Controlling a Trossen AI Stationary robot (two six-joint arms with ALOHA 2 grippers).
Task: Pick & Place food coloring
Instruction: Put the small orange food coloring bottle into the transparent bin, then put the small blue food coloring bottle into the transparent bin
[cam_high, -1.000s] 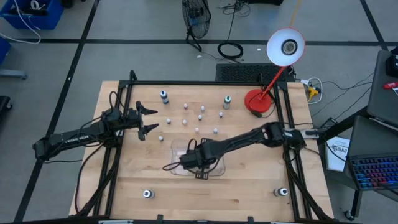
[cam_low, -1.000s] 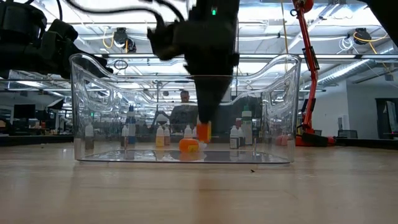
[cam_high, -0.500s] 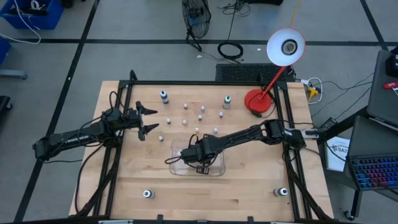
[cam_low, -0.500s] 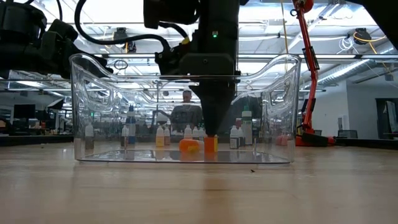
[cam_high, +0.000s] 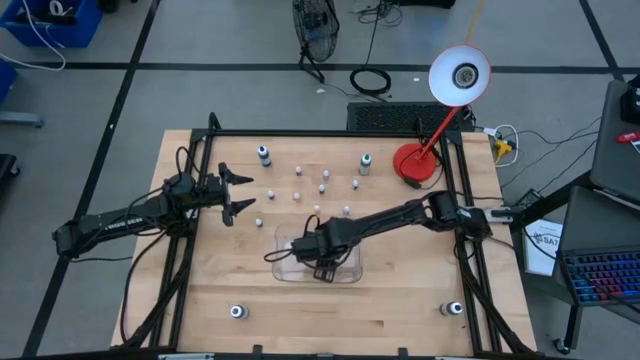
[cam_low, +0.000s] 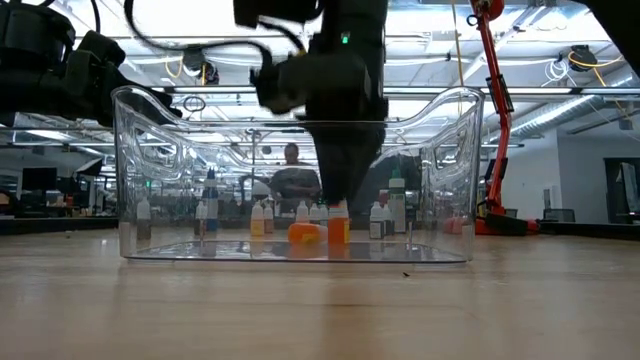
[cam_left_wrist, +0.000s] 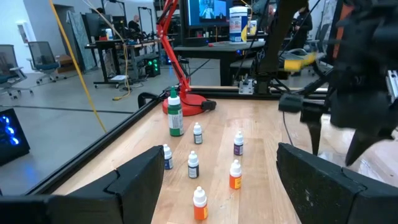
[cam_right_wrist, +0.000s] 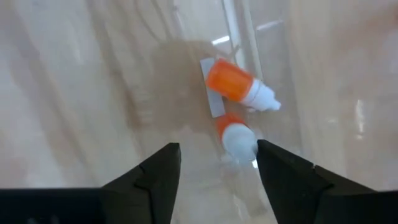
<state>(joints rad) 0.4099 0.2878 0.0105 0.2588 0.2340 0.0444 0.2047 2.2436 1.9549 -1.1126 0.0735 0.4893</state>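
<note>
Two orange food coloring bottles are in the clear tray. One lies on its side on the tray floor. The other stands upright beside it, white cap up. My right gripper points down into the tray, open. Its fingers stand on either side of the upright bottle's cap, just above it, without touching it. My left gripper waits open and level over the table's left part. Several small bottles stand on the table beyond it.
Several small whitish bottles stand on the table behind the tray. Larger bottles stand at the far left and far right, and near both front corners. A red desk lamp stands at the far right.
My right gripper has come down into the tray with the orange bottle and shifted slightly toward the far edge. The bottle, held clear of the tray floor a second ago, now stands upright on it beside the lying one. The fingers now end just above its cap.
</note>
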